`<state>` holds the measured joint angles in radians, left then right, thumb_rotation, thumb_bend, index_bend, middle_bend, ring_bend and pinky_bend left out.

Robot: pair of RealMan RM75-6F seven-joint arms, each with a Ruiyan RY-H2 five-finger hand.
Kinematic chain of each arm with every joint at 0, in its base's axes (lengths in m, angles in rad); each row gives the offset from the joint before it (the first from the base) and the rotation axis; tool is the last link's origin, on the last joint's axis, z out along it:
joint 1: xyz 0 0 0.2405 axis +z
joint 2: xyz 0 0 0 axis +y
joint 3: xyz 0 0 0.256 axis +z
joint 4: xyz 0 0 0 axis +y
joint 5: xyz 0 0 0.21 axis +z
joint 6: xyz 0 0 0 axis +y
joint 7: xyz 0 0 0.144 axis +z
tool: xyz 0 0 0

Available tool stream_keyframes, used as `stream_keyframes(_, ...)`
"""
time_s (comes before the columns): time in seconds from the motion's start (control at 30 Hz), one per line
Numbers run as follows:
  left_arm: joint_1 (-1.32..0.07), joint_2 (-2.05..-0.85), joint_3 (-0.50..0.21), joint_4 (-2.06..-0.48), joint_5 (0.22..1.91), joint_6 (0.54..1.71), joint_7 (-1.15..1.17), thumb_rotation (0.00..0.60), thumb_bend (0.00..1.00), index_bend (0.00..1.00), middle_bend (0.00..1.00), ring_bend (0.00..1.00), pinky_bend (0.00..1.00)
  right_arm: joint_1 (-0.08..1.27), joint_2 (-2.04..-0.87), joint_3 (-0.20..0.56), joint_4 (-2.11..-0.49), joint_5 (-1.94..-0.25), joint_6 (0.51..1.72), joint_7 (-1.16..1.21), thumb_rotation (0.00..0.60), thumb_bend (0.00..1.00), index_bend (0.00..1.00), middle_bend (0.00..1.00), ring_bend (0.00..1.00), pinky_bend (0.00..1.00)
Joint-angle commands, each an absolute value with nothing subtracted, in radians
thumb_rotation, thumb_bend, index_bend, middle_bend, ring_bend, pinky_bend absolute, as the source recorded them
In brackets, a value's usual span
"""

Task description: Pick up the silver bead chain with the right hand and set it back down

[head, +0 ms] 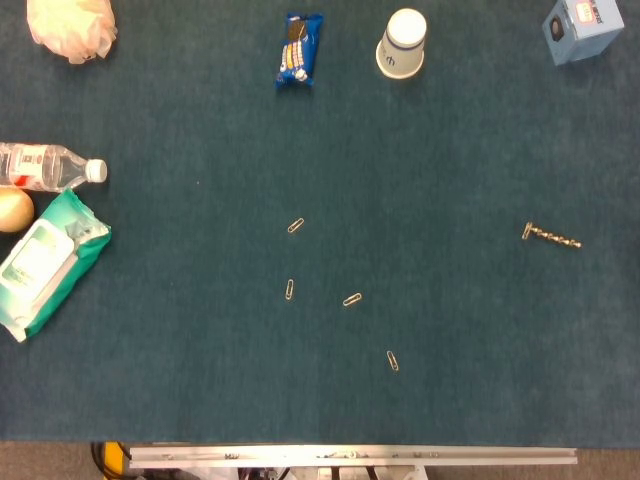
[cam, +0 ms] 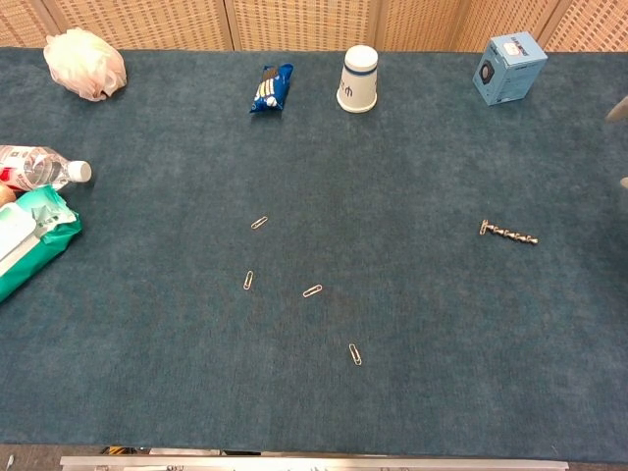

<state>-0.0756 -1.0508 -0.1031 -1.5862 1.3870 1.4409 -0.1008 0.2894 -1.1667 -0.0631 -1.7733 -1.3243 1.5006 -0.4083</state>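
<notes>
Now silver bead chain (head: 551,237) flat, lying left-right, right hand (cam: 621,110) barely visible, grasp unclear

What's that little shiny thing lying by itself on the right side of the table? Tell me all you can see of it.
It is the silver bead chain, a short string of small metallic beads with a slightly wider piece at its left end. It lies flat and nearly straight on the blue-green table cloth, slanting slightly down toward the right. Nothing touches it but the cloth; no hand is on it.
</notes>
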Motion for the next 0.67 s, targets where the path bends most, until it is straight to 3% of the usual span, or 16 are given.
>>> stream_keyframes(0.03,-0.082,-1.052,-0.102,-1.588,1.386,1.432,-0.094,0.6,0.45,0.37,0.38,0.31,0.44,0.232,-1.125,-0.072,-1.778,-1.386,1.568,-0.349,0.6,0.19,0.33,0.13,0.04,0.25)
stream_keyframes(0.3,-0.093,-1.05,-0.101,-1.59,1.384,1.416,-0.093,0.6,0.45,0.37,0.38,0.31,0.44,0.134,-1.139,-0.06,-1.706,-1.434,1.667,-0.249,0.6,0.19,0.33,0.14,0.04,0.24)
stream_keyframes(0.67,-0.119,-1.043,-0.09,-1.59,1.404,1.376,-0.113,0.6,0.45,0.37,0.38,0.31,0.44,0.079,-1.145,-0.005,-1.595,-1.414,1.661,-0.049,0.6,0.19,0.33,0.14,0.04,0.24)
